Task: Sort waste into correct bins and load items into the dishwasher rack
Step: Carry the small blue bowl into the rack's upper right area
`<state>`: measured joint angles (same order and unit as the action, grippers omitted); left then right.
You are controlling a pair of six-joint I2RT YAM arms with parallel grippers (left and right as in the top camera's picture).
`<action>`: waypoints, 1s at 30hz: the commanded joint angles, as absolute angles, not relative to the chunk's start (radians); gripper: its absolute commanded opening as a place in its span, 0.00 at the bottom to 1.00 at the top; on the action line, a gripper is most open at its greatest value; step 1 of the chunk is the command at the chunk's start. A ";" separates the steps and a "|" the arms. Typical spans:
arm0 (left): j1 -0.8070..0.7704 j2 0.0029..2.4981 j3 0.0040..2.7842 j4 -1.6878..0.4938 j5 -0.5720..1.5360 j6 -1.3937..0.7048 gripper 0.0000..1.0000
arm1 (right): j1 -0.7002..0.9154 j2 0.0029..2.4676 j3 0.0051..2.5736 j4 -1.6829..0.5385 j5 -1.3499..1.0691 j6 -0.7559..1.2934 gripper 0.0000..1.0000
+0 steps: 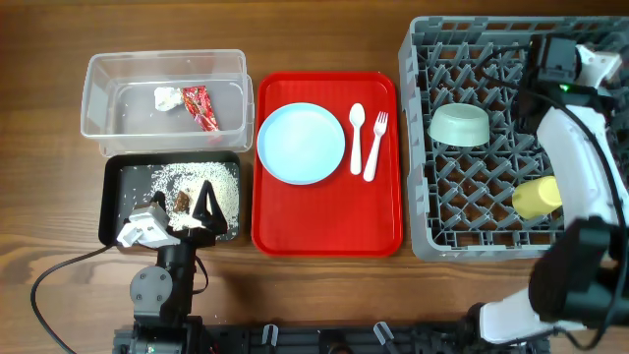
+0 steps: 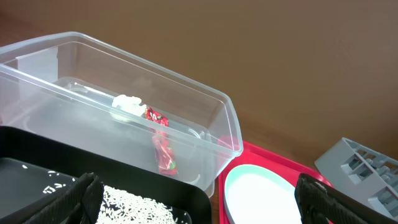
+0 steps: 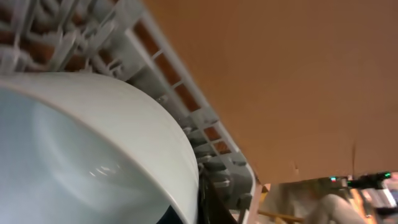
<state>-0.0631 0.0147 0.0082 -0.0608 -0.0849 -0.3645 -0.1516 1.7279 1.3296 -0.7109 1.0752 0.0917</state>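
The clear tub (image 1: 98,98) holds the crumpled white tissue (image 1: 165,97) and the red wrapper (image 1: 200,108); both also show in the left wrist view, the tissue (image 2: 127,104) and the wrapper (image 2: 163,149). The black tray (image 1: 110,202) holds white rice crumbs (image 1: 187,179) and a brown scrap (image 1: 183,202). My left gripper (image 1: 182,211) hangs open and empty over the tray's near right part (image 2: 205,214). The light blue plate (image 1: 301,143), spoon (image 1: 357,138) and fork (image 1: 375,146) lie on the red serving tray. The grey rack (image 1: 423,197) holds the pale green bowl (image 1: 459,125) and the yellow cup (image 1: 537,197). My right gripper (image 1: 552,57) is over the rack's far part, pinching the rim of the small light blue bowl (image 3: 81,155).
The red serving tray (image 1: 329,231) lies between the black tray and the rack. The right arm stretches across the rack's right side. A black cable loops on the table at the front left (image 1: 49,295).
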 commanded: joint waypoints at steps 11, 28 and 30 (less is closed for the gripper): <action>-0.055 0.009 0.006 -0.064 -0.088 -0.374 1.00 | -0.125 1.822 1.328 -0.633 1.194 0.023 0.04; -0.055 0.010 0.006 -0.064 -0.088 -0.374 1.00 | -0.121 1.861 1.328 -0.587 1.158 -0.027 0.04; -0.055 0.010 0.006 -0.064 -0.088 -0.374 1.00 | -0.121 1.862 1.328 -0.587 1.158 -0.027 0.04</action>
<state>-0.0631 0.0147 0.0082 -0.0605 -0.0849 -0.3645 -0.1268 1.8339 1.3296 -0.5919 1.1580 -0.0135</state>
